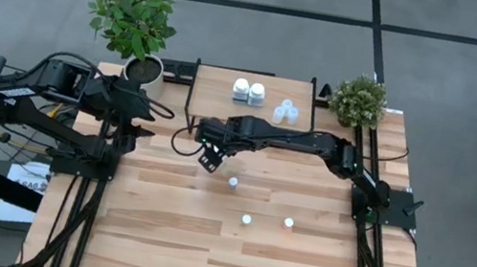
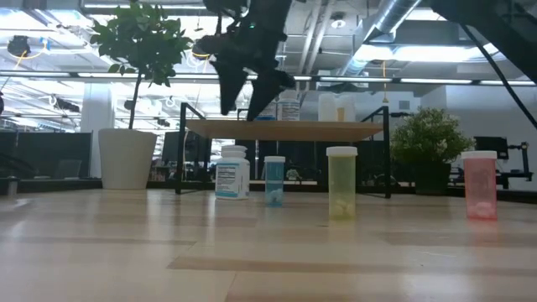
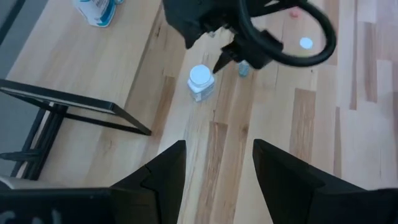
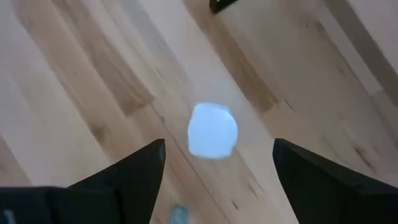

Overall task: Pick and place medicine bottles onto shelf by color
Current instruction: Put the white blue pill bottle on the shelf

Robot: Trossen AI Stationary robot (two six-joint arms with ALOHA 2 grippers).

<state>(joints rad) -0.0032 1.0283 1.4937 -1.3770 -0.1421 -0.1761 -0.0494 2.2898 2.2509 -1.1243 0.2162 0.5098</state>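
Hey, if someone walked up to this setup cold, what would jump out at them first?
Probably the right gripper, fingers open, poised straight above a white bottle standing on the table just in front of the shelf. Next, the shelf itself, with two white bottles and a cluster of pale-blue ones on it. The left gripper waits near the white plant pot.

The front half of the table (image 1: 169,258) is free except three small bottles (image 1: 246,219), while the shelf (image 1: 217,86), five bottles (image 1: 248,90) on it and two plants (image 1: 132,14) block the back edge.
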